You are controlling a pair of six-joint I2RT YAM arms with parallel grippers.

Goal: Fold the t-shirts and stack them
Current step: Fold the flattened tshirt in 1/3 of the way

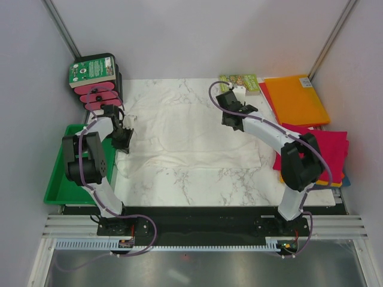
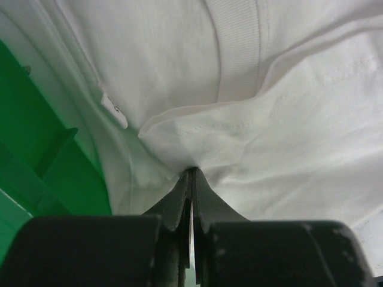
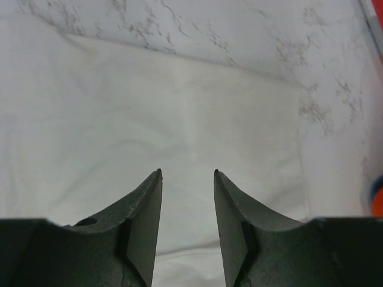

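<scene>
A thin white t-shirt lies spread and wrinkled on the marble table. My left gripper is at the shirt's left edge, shut on a pinch of the white cloth just below the ribbed collar. My right gripper hovers open over the shirt's far right part, and the white cloth below its tips is not touched. Folded flat at the right are an orange t-shirt and a magenta one, with a sliver of blue under the magenta.
A green tray stands left of the table, close beside my left gripper, and shows in the left wrist view as a green wall. A small green-covered book lies at the back. A green-topped box sits at the far left corner.
</scene>
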